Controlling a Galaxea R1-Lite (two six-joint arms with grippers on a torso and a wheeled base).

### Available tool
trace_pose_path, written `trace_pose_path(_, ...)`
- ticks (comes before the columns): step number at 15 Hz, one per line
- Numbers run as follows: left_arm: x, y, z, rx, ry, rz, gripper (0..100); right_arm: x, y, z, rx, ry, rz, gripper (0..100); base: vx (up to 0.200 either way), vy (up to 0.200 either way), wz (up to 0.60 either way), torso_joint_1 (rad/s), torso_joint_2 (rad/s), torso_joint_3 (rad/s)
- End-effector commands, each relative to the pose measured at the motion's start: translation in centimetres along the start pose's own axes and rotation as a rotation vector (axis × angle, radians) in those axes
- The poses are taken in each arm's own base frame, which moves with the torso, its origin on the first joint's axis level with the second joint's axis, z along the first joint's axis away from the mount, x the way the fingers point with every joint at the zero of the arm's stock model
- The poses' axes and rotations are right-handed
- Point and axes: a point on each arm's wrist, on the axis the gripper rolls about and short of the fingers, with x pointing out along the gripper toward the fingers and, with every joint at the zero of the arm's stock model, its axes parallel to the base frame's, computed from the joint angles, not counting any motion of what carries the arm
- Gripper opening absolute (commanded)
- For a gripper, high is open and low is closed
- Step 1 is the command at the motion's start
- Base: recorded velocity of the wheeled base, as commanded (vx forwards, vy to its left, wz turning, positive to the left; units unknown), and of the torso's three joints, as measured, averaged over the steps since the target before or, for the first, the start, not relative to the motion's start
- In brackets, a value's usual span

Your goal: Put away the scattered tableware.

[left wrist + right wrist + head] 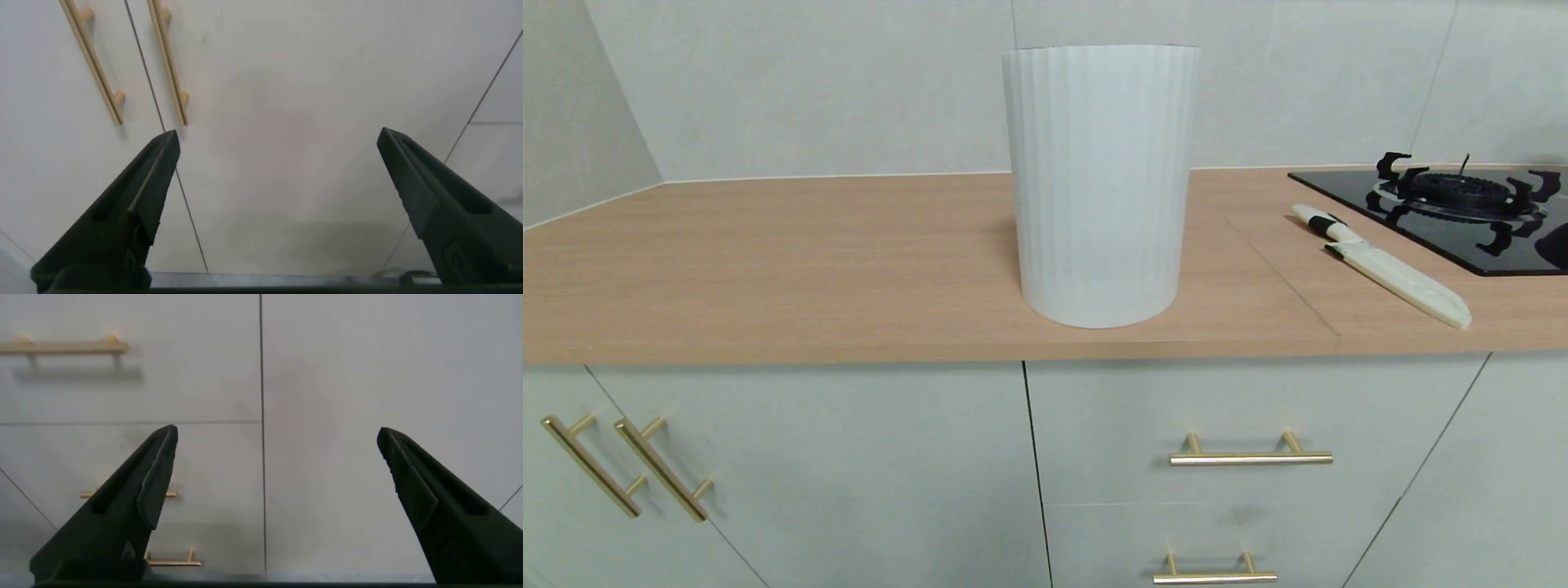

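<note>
A tall white ribbed holder [1101, 184] stands upright on the wooden countertop [768, 261], near its front edge. To its right lies a white knife [1384, 265] with a black band on its handle, flat on the counter beside the stove. My left gripper [278, 147] is open with nothing between its fingers, facing the white cabinet doors below the counter. My right gripper [278, 441] is also open and holds nothing, facing the drawer fronts.
A black gas hob [1462, 212] sits at the counter's far right. White cabinet doors with gold bar handles [621, 469] are below at left, and drawers with gold handles [1250, 457] below at right. A tiled wall backs the counter.
</note>
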Motion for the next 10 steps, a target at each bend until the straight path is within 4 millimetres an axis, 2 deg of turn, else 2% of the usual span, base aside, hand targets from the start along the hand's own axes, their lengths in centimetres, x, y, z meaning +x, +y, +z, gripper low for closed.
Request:
trace_pose_path(1, 0.02, 0.00, -0.04, 0.000, 0.004, 0.001, 100, 0.01, 0.00, 0.01, 0.000, 0.001, 0.000, 100, 0.000, 0.000, 0.00, 0.032, -0.13, -0.276)
trace_pose_path(10, 0.02, 0.00, -0.04, 0.000, 0.004, 0.001, 100, 0.01, 0.00, 0.01, 0.000, 0.001, 0.000, 100, 0.000, 0.000, 0.00, 0.175, -0.48, -0.290)
